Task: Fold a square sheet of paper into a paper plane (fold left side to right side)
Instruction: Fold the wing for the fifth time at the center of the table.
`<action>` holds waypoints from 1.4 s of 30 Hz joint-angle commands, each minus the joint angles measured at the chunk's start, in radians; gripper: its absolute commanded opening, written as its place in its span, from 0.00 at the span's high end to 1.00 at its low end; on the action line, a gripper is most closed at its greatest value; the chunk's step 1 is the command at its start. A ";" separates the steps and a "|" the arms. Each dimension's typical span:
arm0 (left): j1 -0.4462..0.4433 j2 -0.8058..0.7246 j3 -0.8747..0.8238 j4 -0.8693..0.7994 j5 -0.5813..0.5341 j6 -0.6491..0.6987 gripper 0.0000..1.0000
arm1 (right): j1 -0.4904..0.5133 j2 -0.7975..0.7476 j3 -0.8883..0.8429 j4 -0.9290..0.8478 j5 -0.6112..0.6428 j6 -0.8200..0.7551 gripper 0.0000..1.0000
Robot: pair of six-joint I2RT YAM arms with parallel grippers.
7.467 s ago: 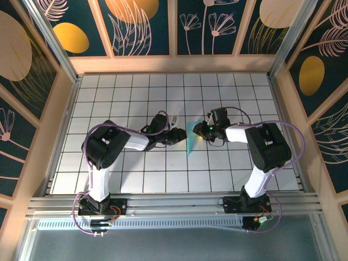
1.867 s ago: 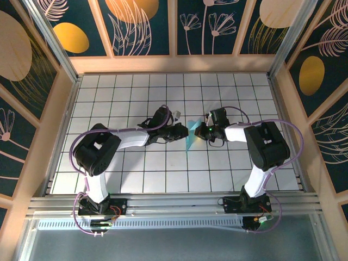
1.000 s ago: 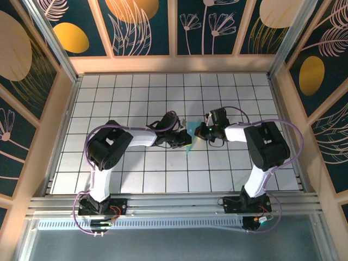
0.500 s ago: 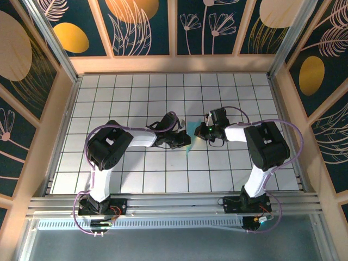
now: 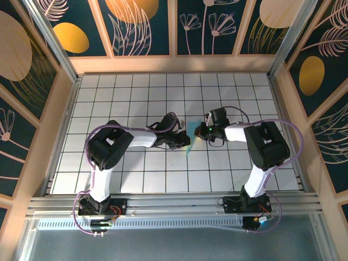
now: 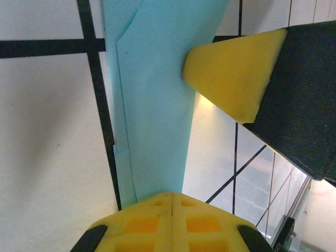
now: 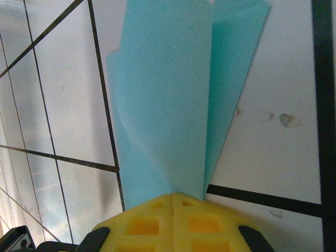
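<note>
Pinching the paper plane (image 6: 157, 105), left end effector (image 6: 172, 206) clamped on it, right end effector (image 7: 174, 206) too

Likely lab rig: gridded table (image 5: 136, 92)

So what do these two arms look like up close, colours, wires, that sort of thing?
The left arm and right arm both have white tubular links between chunky black joints. Thin purple cables loop along each. A small green light glows near the right wrist. The finger pads are yellow, with square moulded recesses.
</note>
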 commanded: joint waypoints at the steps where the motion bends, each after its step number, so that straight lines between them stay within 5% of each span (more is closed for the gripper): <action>1: -0.005 0.022 -0.016 -0.049 -0.020 -0.003 0.95 | 0.005 0.055 -0.009 -0.098 0.058 -0.028 1.00; 20: -0.004 0.041 -0.013 -0.082 -0.048 0.006 0.97 | 0.011 0.039 0.006 -0.096 0.042 -0.031 1.00; 34: -0.006 0.046 -0.024 -0.147 -0.118 0.001 1.00 | 0.010 -0.129 0.028 -0.110 0.028 -0.081 1.00; 42: -0.006 0.044 -0.020 -0.195 -0.159 0.021 1.00 | 0.017 -0.091 -0.023 0.016 -0.049 -0.079 1.00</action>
